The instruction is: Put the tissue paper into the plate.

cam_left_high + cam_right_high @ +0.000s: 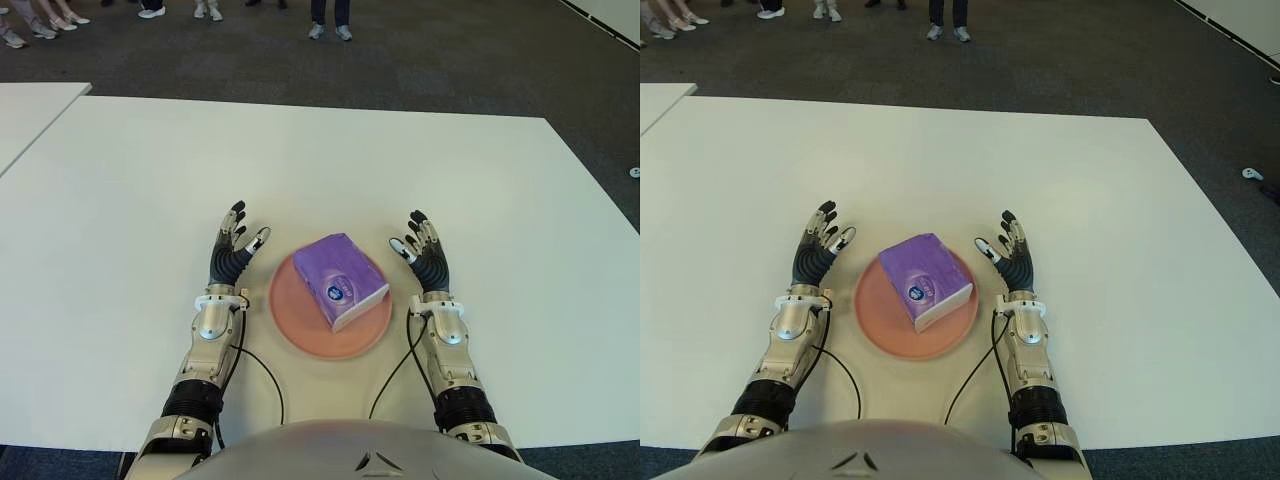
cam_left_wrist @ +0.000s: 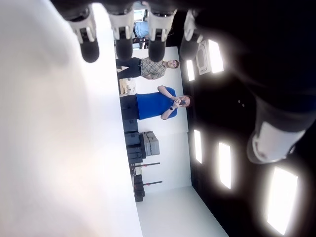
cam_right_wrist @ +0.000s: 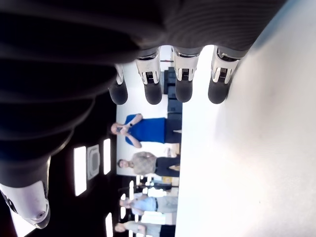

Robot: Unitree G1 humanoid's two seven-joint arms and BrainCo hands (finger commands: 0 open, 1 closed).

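A purple tissue pack lies inside the round pink plate near the front middle of the white table. My left hand shows just left of the plate, fingers spread and holding nothing. To the right of the plate my right hand mirrors it, also spread and empty. Both wrist views show straight fingers with nothing between them. Neither hand touches the pack.
A second white table's corner shows at the far left. Several people's feet stand on the dark carpet beyond the far edge. Cables run from both wrists across the table towards my body.
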